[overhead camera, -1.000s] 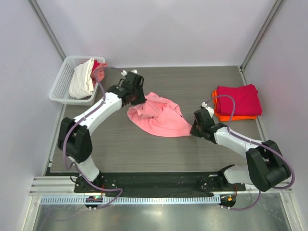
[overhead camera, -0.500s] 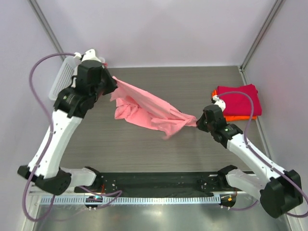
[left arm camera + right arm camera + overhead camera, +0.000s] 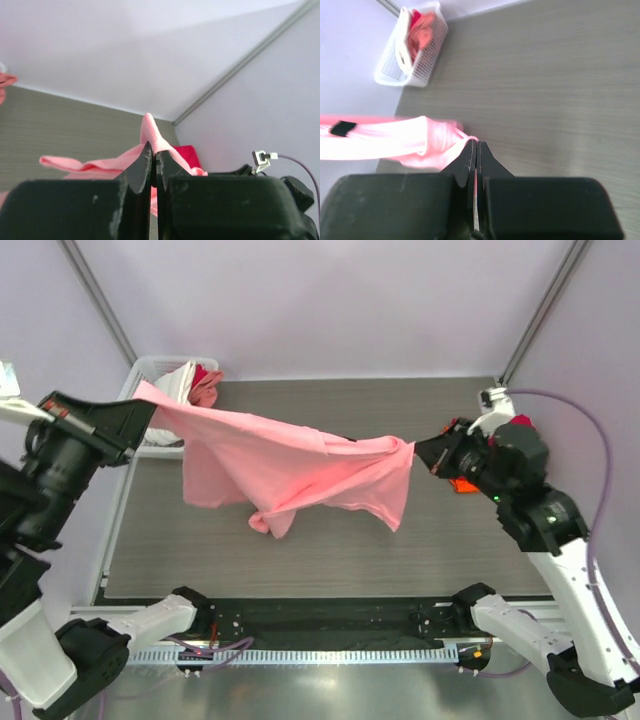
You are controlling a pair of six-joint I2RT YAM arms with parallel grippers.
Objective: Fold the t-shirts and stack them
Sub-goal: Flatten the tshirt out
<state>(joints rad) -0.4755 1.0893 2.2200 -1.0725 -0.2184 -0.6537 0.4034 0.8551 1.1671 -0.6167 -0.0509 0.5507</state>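
Observation:
A pink t-shirt (image 3: 290, 465) hangs stretched in the air between my two grippers, high above the table. My left gripper (image 3: 148, 408) is shut on its left corner; in the left wrist view (image 3: 154, 150) pink cloth (image 3: 150, 130) sticks out above the shut jaws. My right gripper (image 3: 420, 448) is shut on its right corner; in the right wrist view (image 3: 474, 147) the cloth (image 3: 395, 140) trails off to the left. A folded red t-shirt on an orange one (image 3: 462, 483) lies at the right, mostly hidden behind my right arm; the red one shows in the left wrist view (image 3: 189, 155).
A white basket (image 3: 140, 370) at the back left holds a white and a red-pink garment (image 3: 195, 380); it also shows in the right wrist view (image 3: 412, 50). The grey wood-grain table (image 3: 330, 550) lies below. Enclosure walls stand on both sides and at the back.
Both arms have risen and swung outward, lifting the pink t-shirt off the table and pulling it out wide between them. The right arm now covers most of the folded stack.

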